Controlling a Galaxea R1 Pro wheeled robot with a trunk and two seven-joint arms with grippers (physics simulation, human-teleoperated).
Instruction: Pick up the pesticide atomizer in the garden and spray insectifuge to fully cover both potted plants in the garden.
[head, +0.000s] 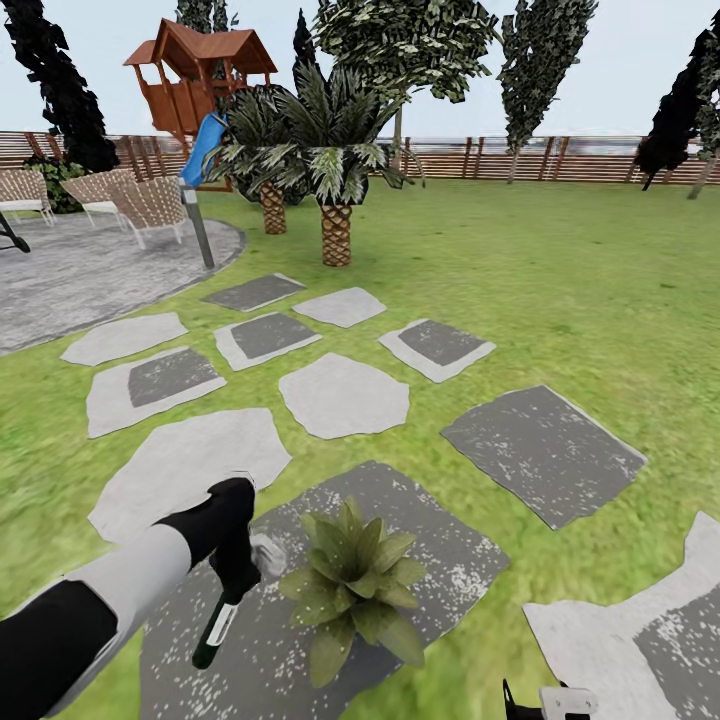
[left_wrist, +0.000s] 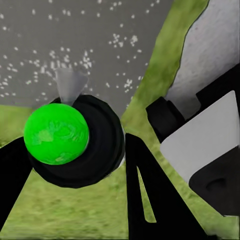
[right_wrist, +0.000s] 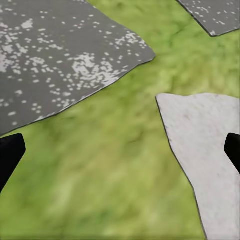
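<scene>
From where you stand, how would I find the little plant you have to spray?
Look at the big dark grey stepping stone nearest the robot, in the lawn. The potted plant sits on it, beside the atomizer in the left gripper. It is a low rosette of pointed mottled leaves, unlike the tall scaly-trunked palms far behind.

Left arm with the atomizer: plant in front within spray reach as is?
Probably yes. The left gripper holds the pesticide atomizer right beside the potted plant on the grey stepping stone, nozzle toward the leaves, with nothing between.
</scene>
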